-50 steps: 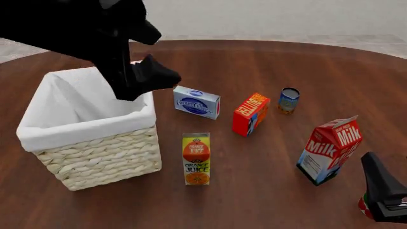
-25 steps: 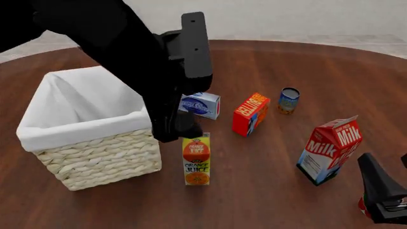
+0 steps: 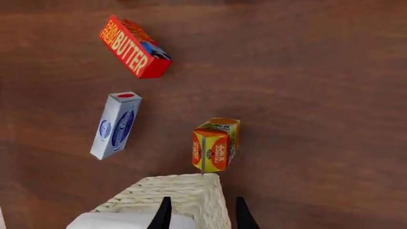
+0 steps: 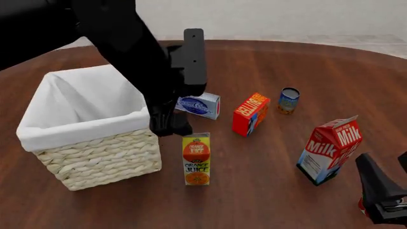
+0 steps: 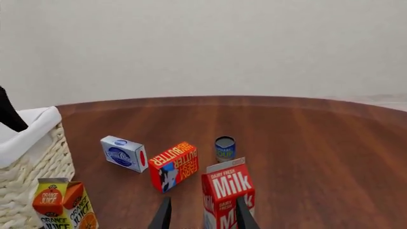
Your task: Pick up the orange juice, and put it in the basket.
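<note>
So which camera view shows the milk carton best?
The front view: the whole milk carton stands clear and unobstructed, lettering readable. The right wrist view shows it close, but the frame's lower edge and the right gripper cut off part of it. The left wrist view does not show it.

Tall yellow orange juice carton upright beside pale wicker basket with white liner; black left gripper just above carton's top.
</note>
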Controlling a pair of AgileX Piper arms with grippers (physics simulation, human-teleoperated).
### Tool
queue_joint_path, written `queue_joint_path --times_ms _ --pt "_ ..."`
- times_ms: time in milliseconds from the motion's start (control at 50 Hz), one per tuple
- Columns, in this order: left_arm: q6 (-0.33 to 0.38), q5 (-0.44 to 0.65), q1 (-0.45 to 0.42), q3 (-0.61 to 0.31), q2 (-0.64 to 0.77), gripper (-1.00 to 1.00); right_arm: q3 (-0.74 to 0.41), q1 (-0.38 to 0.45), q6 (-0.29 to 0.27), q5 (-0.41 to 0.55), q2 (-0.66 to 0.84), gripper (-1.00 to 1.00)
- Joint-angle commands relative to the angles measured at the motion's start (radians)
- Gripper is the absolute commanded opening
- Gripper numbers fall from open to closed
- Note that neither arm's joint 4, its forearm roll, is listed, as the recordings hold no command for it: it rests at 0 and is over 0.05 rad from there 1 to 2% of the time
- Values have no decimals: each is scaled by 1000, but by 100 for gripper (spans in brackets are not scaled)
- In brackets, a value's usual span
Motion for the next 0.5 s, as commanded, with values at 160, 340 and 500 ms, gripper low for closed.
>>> queue_joint_path --times_ms 160,340,500 --pt "66 -113 32 103 28 100 0 8 1 9 4 100" --pt "77 -164 35 146 46 100 0 11 1 7 13 100" --pt "101 -183 44 181 53 100 0 5 -1 7 19 100"
